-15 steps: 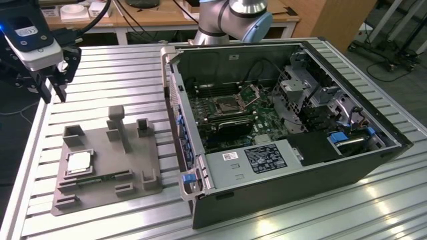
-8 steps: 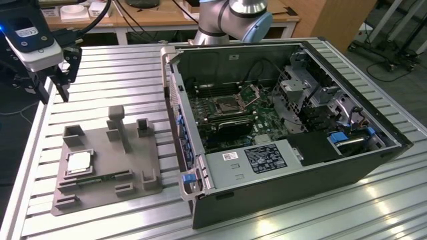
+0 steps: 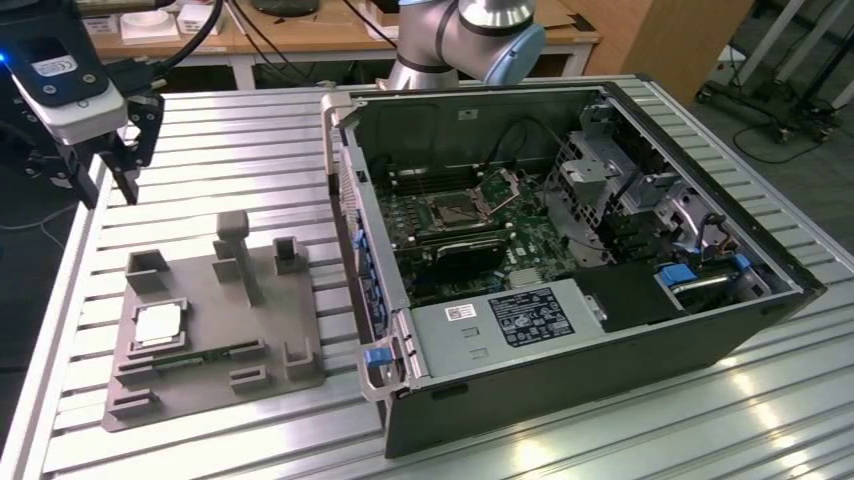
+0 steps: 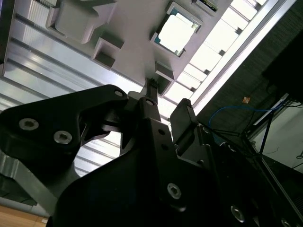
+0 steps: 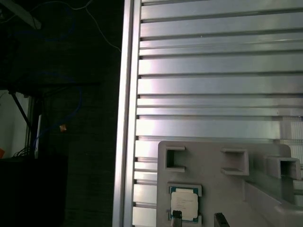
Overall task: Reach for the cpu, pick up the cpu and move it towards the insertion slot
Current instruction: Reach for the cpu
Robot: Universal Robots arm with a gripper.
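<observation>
A: cpu (image 3: 158,325) position?
B: Seated in a square recess of the grey tray (image 3: 287,320) on the counter (image 3: 240,130).
A: Pincer (image 3: 114,185)?
B: Raised above the counter, past the tray's far edge. Partly open, holding nothing.
A: Insertion slot (image 3: 454,210)?
B: Well apart from the tray, on the motherboard (image 3: 527,225) inside the open PC case (image 3: 561,380).

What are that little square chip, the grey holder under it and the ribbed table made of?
The cpu: pale, bright top plate, likely bare metal. The tray: matte grey with blocky raised shapes, probably moulded plastic. The table: shiny ribbed slats, apparently aluminium.
</observation>
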